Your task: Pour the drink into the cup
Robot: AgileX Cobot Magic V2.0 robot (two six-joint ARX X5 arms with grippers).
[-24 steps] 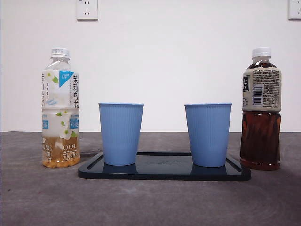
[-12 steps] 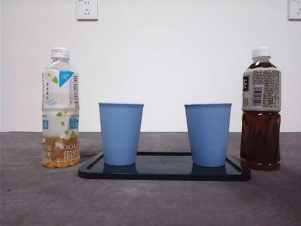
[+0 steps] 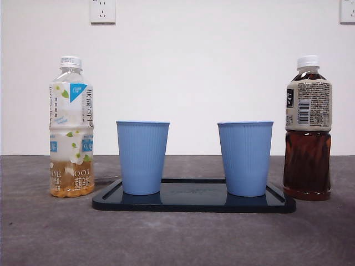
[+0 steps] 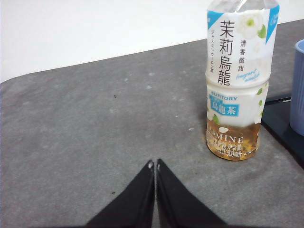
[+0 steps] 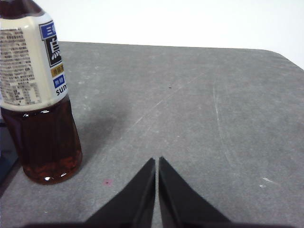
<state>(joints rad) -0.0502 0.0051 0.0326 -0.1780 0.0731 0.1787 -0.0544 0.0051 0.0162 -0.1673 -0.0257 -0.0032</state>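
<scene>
Blue cups [image 3: 142, 157] and both bottles [image 3: 71, 127] stay unmoved since earlier.

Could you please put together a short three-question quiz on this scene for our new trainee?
1. True or false: the two blue cups stand on the dark tray.
2. Which bottle holds more drink: A, the jasmine tea bottle; B, the dark tea bottle?
3. How do the jaws of the left gripper and right gripper stand?

Key: 1 true. 2 B; the jasmine bottle is nearly empty. 3 Both shut, holding nothing, each above the table short of its bottle.
</scene>
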